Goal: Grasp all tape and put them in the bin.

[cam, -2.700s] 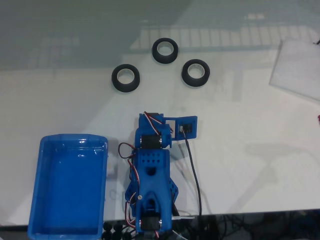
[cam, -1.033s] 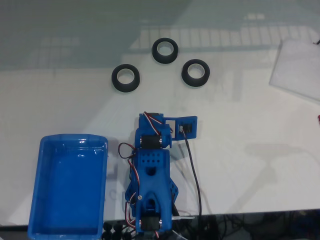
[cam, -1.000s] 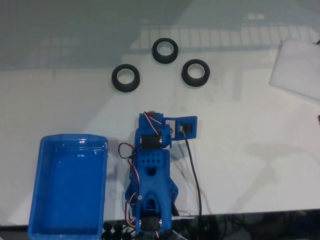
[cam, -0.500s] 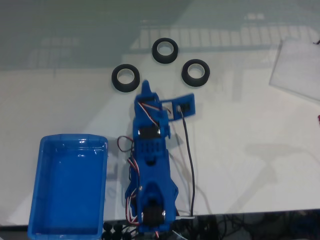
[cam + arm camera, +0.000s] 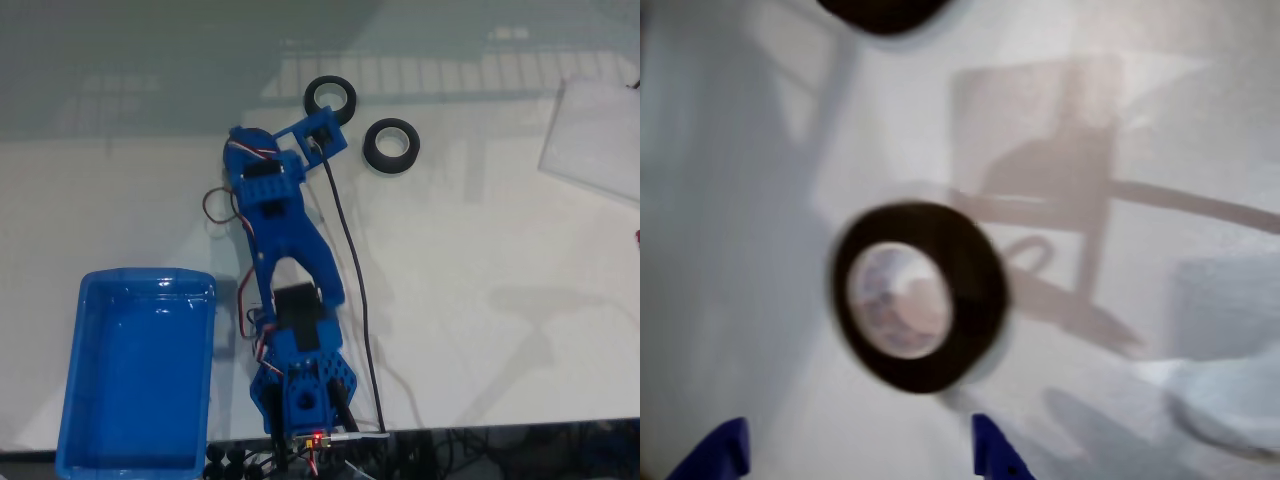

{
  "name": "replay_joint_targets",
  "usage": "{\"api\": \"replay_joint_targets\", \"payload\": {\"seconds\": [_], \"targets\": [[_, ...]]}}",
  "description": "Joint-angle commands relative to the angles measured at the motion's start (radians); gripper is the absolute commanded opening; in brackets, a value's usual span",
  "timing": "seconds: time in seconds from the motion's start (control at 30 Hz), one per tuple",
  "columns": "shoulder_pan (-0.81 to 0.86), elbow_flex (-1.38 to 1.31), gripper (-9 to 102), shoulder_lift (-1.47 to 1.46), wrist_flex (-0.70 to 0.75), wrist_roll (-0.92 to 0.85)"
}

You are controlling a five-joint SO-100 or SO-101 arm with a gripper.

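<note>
Black tape roll [image 5: 918, 295] lies on the white table [image 5: 500, 260], framed between the spread fingertips of the gripper [image 5: 855, 452], which holds nothing. Arm has swung out from its folded rest over this roll. Two more rolls [image 5: 391, 146] [image 5: 329, 96] lie nearby. Bin [image 5: 135, 370] empty, well apart. Path unobstructed.

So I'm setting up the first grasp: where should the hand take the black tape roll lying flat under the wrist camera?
Grip the black ring-shaped tape roll across its ring wall, coming straight down from above. It lies flat on the white table with its pale core facing up, and the blue fingertips of the hand stand apart, straddling it. One finger in the core, one outside, might also work.
</note>
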Motion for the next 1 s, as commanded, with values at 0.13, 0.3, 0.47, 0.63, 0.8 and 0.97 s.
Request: {"api": "replay_joint_targets", "payload": {"seconds": [0.13, 0.3, 0.47, 0.63, 0.8, 0.97], "targets": [[0.002, -0.245, 33, -0.201, 0.167, -0.02], [0.02, -0.344, 33, -0.308, 0.227, -0.028], [0.046, -0.373, 33, -0.344, 0.259, -0.025], [0.058, -0.413, 33, -0.394, 0.287, -0.021], [0.046, -0.462, 33, -0.472, 0.307, -0.026], [0.029, -0.545, 32, -0.569, 0.367, -0.015]]}}
